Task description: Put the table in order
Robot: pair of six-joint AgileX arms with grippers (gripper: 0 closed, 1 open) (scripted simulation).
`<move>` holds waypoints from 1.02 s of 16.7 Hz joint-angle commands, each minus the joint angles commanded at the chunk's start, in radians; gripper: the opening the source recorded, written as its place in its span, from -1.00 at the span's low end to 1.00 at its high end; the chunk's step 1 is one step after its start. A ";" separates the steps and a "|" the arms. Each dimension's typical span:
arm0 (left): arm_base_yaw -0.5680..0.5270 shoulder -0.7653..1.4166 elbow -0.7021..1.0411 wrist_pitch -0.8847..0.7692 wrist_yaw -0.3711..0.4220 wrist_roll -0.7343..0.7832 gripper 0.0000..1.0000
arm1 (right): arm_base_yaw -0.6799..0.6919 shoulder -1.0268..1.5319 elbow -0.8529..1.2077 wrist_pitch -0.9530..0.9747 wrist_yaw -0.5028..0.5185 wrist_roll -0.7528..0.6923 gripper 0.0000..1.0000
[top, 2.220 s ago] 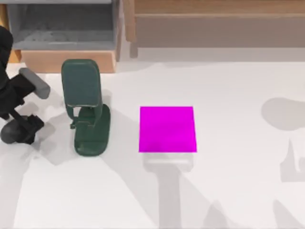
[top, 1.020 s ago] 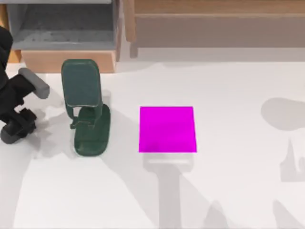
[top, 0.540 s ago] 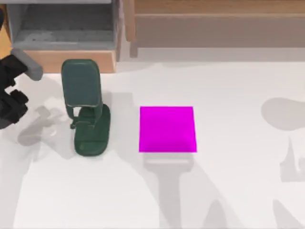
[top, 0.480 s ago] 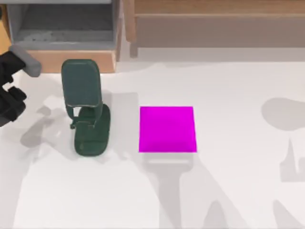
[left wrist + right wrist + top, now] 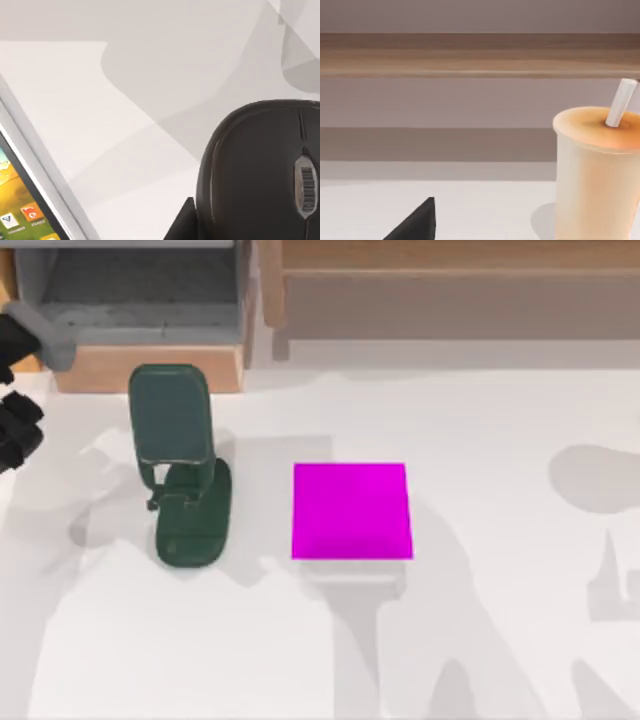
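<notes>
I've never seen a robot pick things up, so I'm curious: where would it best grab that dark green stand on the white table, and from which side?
Probably the upright backplate of the dark green stand: it is a thin flat panel rising above a wide, low base, so two fingers could pinch its side edges. Coming from above seems best. The left gripper at the table's left edge is nearest.

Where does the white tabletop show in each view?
Top view: table spreads beneath the green phone stand and magenta mat.
Left wrist view: it lies under the black mouse and phone.
Right wrist view: it carries the drink cup.
Shared landmark: wooden furniture behind it, top and right wrist views.
</notes>
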 joint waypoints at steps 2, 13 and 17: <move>-0.015 -0.002 0.033 0.005 -0.001 -0.033 -1.00 | 0.000 0.000 0.000 0.000 0.000 0.000 1.00; -0.419 0.171 0.597 -0.017 -0.002 -0.894 -1.00 | 0.000 0.000 0.000 0.000 0.000 0.000 1.00; -0.586 0.332 0.642 -0.044 0.001 -1.245 -1.00 | 0.000 0.000 0.000 0.000 0.000 0.000 1.00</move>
